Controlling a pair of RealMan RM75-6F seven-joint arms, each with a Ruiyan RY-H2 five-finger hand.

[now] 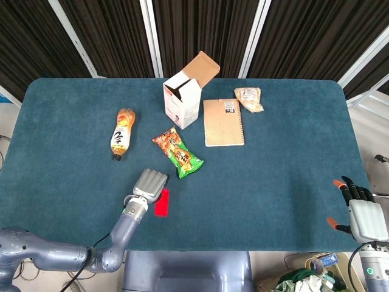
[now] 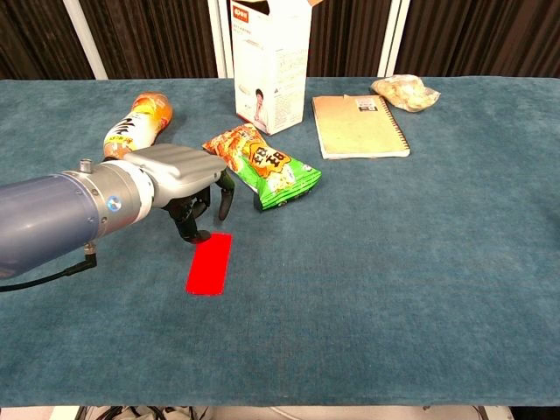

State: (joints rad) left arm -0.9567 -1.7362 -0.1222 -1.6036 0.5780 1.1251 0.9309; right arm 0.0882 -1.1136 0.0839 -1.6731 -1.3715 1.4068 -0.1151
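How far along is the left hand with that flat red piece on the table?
Done: the left hand is over the far end of the flat red piece, fingers curled down. In hand: nothing yet; fingertips reach the red piece's top edge, but it lies flat on the table. Left: gripping and lifting it. The right hand sits open at the table's edge.

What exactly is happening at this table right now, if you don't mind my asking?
The robot's left hand hovers palm-down over the top end of a flat red card on the blue table, fingers curled downward toward it. A green snack packet lies just beyond. The right hand sits idle at the table's near right edge, fingers apart, holding nothing.
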